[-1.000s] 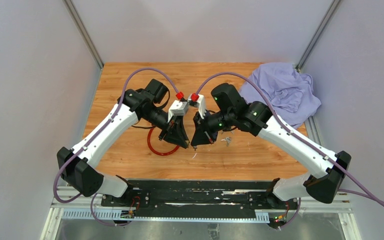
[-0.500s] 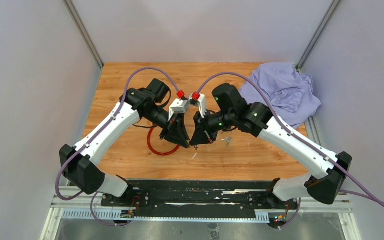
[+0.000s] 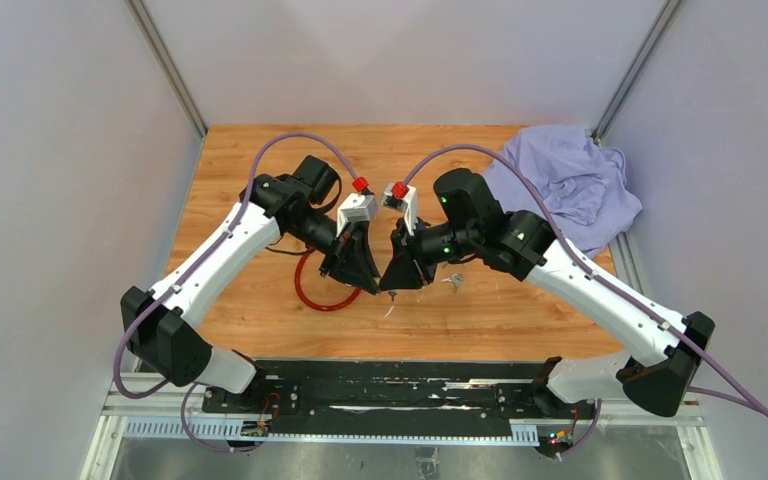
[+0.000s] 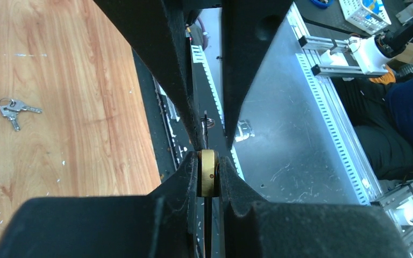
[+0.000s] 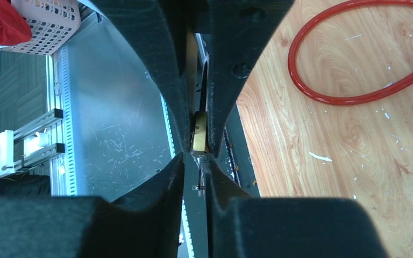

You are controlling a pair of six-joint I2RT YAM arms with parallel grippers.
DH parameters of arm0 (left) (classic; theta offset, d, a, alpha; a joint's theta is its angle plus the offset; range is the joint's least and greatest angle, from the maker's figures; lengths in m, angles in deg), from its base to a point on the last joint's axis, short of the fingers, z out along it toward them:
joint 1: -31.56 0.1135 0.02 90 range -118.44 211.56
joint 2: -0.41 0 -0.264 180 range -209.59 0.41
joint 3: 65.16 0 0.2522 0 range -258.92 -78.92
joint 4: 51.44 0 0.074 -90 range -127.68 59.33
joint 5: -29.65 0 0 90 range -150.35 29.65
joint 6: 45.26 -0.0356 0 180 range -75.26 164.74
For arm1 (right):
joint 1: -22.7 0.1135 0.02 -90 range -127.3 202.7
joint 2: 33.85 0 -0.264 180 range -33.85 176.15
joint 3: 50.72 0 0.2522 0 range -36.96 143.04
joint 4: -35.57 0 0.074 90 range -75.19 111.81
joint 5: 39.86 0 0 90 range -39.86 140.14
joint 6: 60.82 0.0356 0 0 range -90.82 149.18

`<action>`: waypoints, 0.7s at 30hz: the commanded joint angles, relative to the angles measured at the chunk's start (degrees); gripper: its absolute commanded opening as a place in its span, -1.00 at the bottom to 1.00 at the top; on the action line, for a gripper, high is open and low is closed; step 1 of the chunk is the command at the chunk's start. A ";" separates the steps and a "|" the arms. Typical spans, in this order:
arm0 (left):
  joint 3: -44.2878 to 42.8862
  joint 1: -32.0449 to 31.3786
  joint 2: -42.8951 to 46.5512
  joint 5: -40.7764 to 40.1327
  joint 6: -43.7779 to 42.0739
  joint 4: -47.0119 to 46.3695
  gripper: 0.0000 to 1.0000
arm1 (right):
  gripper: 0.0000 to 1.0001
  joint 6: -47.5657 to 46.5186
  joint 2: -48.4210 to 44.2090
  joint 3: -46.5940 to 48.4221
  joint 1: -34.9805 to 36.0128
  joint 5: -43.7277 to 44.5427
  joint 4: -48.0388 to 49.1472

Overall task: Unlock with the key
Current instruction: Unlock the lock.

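The left claw point(image 3: 365, 278) and the right claw point(image 3: 396, 280) meet tip to tip above the middle of the wooden table point(image 3: 250, 160). The left claw is closed on a small brass padlock point(image 4: 207, 180). Its two fingers press the flat sides of the padlock, which is held in the air and does not touch the table.

The right claw faces the padlock from the other side, its tips just beside it. Its fingers stand close together with only a narrow gap. A thin dark piece point(image 5: 198, 180) shows in this gap, but I cannot tell if it is the key, or if the claw grips it.

A red cable point(image 5: 355, 100) lies in a loop on the table, to the left of the padlock. A small bunch of keys point(image 4: 12, 110) lies on the table to the right of the padlock. A purple cloth point(image 3: 565, 185) is far behind the padlock, in the right back corner.
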 commanded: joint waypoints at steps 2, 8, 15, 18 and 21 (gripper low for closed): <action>-2.22 1.35 -1.29 3.98 0.38 -0.20 -0.99 | -0.41 0.77 -0.24 -0.55 -0.46 -0.07 3.06; -1.67 3.06 -1.60 4.74 -0.57 -0.20 -0.99 | 0.33 0.85 0.09 0.55 -0.68 0.08 3.23; -1.13 3.56 -1.18 5.62 -0.86 -0.35 -0.99 | 0.41 0.88 -0.32 1.55 -2.11 2.62 3.24; -1.36 3.64 -0.82 5.81 -0.54 -0.35 -0.99 | 0.42 1.57 -1.46 0.94 -4.77 1.52 3.24; -1.32 3.78 -0.57 5.61 -0.49 -0.31 -0.99 | 0.33 2.13 -2.57 -0.29 -7.79 -2.67 3.24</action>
